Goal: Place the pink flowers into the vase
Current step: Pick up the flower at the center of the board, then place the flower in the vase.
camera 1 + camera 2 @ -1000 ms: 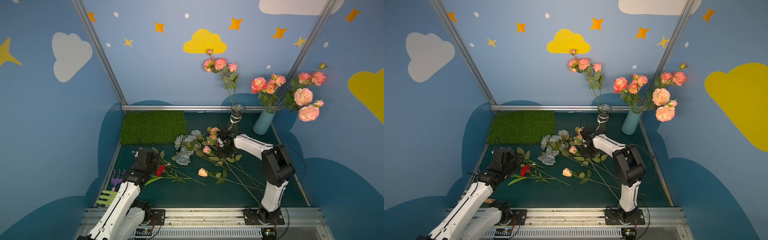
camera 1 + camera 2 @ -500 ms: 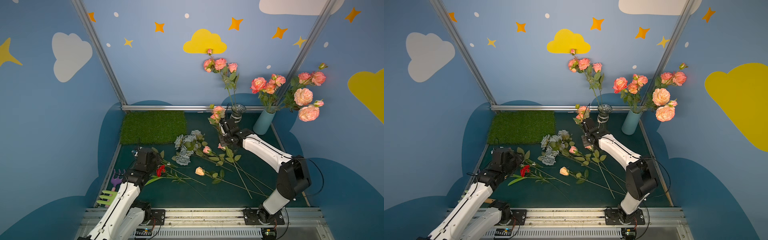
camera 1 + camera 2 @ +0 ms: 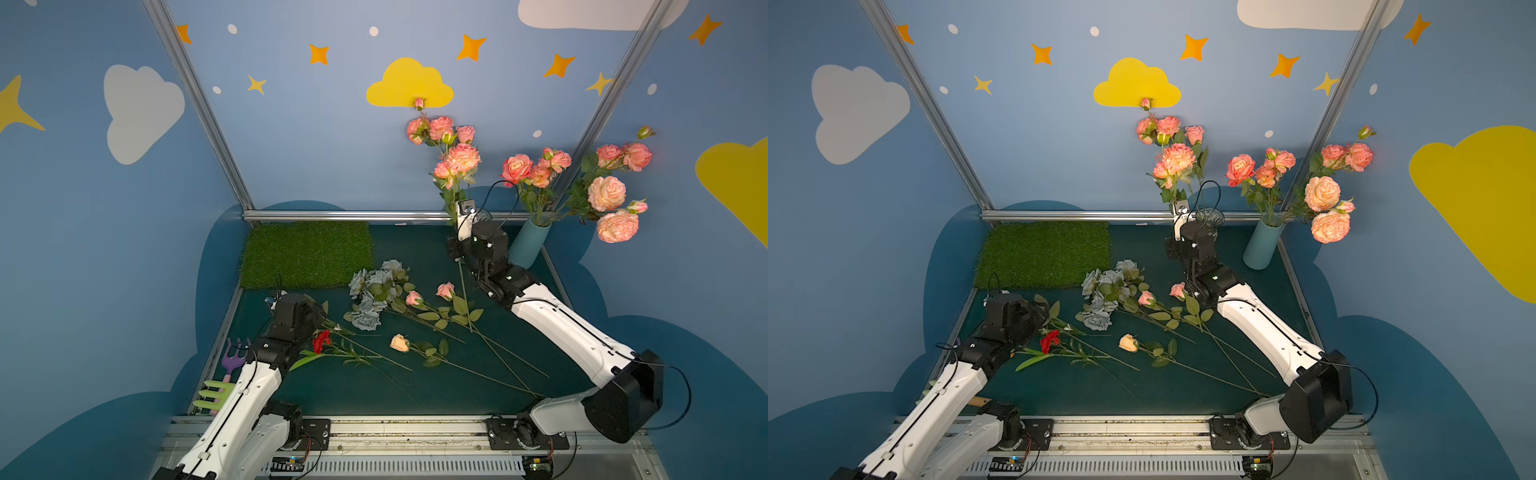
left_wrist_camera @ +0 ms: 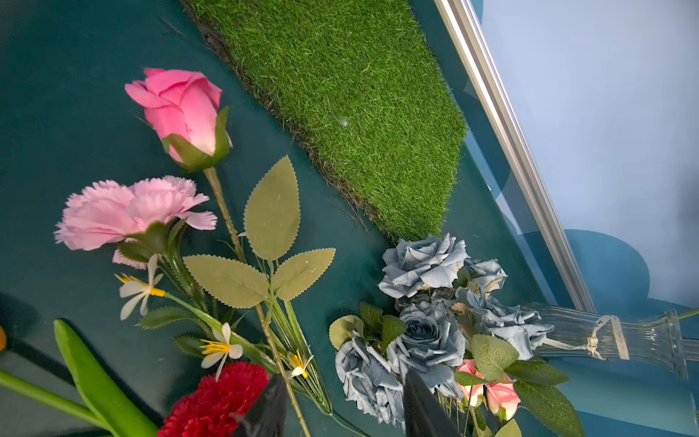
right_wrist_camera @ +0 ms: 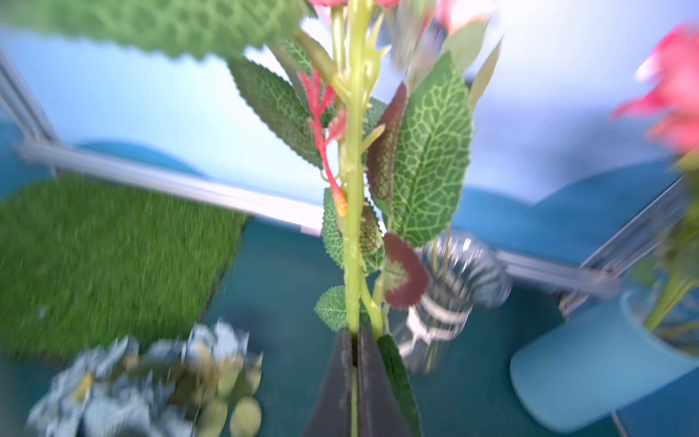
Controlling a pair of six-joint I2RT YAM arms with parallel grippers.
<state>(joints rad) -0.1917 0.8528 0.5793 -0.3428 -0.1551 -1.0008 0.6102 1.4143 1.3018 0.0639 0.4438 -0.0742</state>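
My right claw [image 5: 354,340] clamped a pink stem [image 5: 351,227] beside the vase [image 3: 1209,217], not yet in; several pink flowers [image 3: 446,290] lay on the desk [image 3: 415,395].

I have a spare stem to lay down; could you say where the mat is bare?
Bare: the grass patch, and the mat between red flower and front rail. Crowded: the middle, with grey-blue flowers and pink flowers.

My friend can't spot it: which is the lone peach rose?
Start at the grass mat at the back. Come forward past the grey-blue flowers to the peach rose lying mid-table. It alone is pale orange; its neighbours are pink or red.
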